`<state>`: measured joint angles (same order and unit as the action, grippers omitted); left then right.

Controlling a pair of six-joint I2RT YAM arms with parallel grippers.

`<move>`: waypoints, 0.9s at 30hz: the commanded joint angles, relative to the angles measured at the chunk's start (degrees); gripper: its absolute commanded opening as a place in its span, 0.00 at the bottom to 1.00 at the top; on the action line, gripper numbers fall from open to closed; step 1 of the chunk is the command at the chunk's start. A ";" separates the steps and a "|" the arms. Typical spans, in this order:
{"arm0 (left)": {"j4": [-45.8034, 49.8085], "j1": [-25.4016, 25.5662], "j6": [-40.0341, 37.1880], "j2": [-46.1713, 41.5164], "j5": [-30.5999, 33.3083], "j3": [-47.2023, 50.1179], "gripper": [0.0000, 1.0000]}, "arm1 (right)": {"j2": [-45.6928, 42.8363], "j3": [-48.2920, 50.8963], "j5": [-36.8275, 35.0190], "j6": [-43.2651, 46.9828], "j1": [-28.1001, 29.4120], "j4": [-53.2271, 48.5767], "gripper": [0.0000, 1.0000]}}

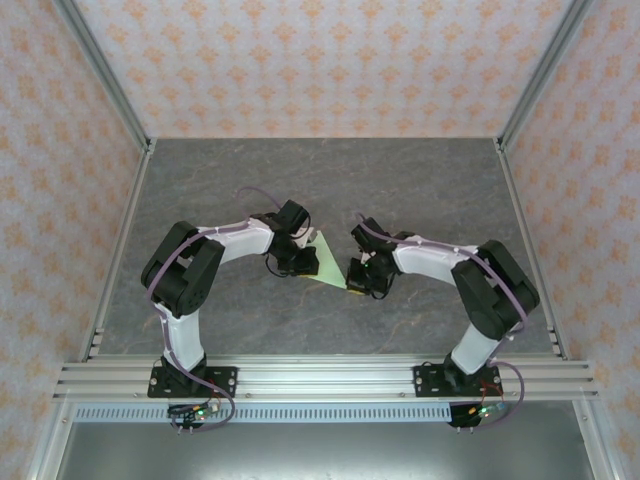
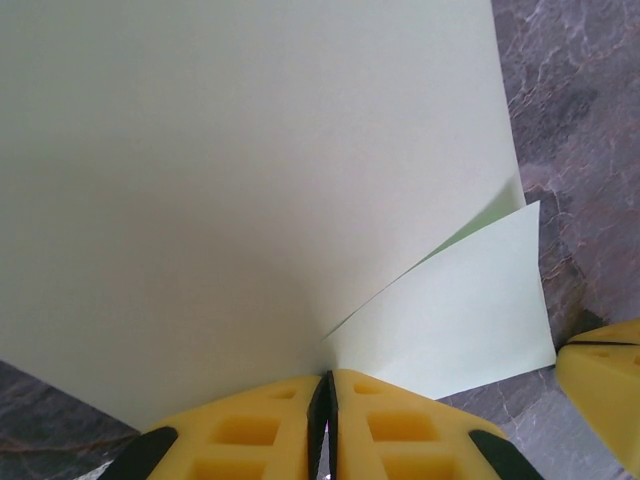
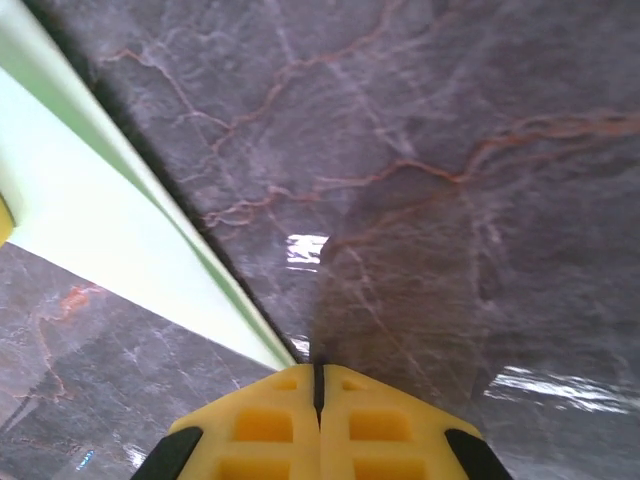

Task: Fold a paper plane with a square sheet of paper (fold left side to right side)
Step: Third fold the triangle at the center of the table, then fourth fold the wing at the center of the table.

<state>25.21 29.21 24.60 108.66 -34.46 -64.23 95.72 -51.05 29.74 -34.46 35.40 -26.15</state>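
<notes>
The left gripper (image 2: 327,378) has its yellow jaws pinched together on the near edge of the square sheet of paper (image 2: 250,180), whose upper layer lifts off a lower flap showing at 4 o'clock. The right gripper (image 3: 319,368) is closed on the paper's corner, low over the grey table (image 3: 450,150).

The desk (image 1: 330,180) is dark grey and marbled, with reddish veins and a few glossy glare spots. One pale green paper (image 1: 327,265) lies near its middle, folded in two layers that gape apart.
</notes>
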 commanded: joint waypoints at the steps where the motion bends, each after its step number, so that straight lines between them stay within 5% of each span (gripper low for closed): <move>1: 0.45 -0.12 0.82 2.84 4.27 1.84 0.14 | -0.99 2.12 -4.61 1.77 -0.87 -7.38 0.00; 9: -1.78 -0.37 2.96 -3.54 -1.28 0.35 0.26 | -7.48 -4.46 -8.40 10.25 -0.81 -9.26 0.01; 21: -6.44 -10.14 11.72 -14.16 -2.83 5.53 0.46 | -13.54 -2.31 -14.34 21.55 1.89 3.40 0.51; 27: -12.77 -10.06 15.56 -12.23 -6.15 7.34 0.53 | -11.51 -1.88 -10.29 25.42 2.08 7.66 0.56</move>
<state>16.53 18.63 37.32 95.83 -38.65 -57.69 84.09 -53.76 18.48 -12.36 37.17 -22.59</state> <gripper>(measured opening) 0.519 0.557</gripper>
